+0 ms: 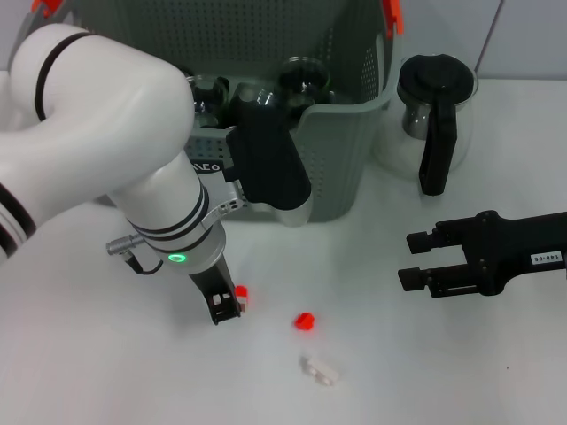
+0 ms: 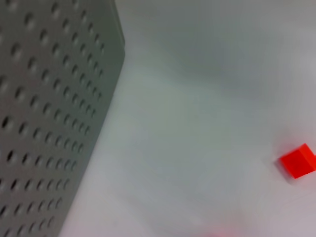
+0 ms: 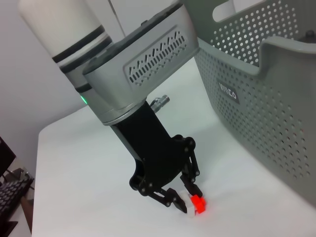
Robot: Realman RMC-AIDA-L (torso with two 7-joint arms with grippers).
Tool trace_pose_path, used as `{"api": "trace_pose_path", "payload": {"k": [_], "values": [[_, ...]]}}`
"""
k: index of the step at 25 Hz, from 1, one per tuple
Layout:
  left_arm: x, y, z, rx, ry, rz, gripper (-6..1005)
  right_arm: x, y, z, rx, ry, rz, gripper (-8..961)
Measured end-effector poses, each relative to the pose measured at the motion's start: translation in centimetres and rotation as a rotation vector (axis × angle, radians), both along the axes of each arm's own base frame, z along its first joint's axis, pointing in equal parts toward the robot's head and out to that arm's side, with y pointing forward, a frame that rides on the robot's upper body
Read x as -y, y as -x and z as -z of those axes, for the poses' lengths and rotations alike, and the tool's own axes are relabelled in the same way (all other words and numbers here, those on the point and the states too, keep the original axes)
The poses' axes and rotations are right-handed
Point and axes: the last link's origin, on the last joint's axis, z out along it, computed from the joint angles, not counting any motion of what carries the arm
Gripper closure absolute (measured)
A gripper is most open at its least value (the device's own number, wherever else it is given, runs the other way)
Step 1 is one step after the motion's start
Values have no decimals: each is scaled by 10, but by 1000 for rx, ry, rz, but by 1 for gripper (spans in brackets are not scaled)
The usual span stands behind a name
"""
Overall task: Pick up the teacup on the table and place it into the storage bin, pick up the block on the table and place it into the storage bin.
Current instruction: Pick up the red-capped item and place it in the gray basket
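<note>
My left gripper (image 1: 225,306) is down at the table in front of the storage bin (image 1: 345,150), a grey perforated basket. In the right wrist view the left gripper (image 3: 190,199) is closing on a small red-and-white block (image 3: 198,204) that rests on the table; the same block (image 1: 240,292) peeks out beside the fingers in the head view. A red block (image 1: 305,320) lies a little to the right, also seen as the red block (image 2: 297,161). A glass teacup (image 1: 303,75) shows inside the bin. My right gripper (image 1: 413,260) hovers open at the right, holding nothing.
A glass pitcher (image 1: 434,111) with a black handle stands right of the bin. A small white piece (image 1: 320,371) lies near the front. A black part with a white end (image 1: 270,168) hangs in front of the bin's wall (image 2: 44,113). Orange clips (image 1: 392,16) sit on the rim.
</note>
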Motion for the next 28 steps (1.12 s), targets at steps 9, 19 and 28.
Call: {"api": "trace_pose_path", "payload": {"k": [9, 19, 28], "values": [[2, -14, -11, 21, 3, 8, 769, -1, 1, -1, 1, -1, -3, 254], [5, -29, -69, 255, 98, -54, 771, -2, 1, -2, 2, -3, -5, 254], [2, -25, -150, 764, 128, -116, 774, -2, 2, -2, 0, -3, -8, 252]]}}
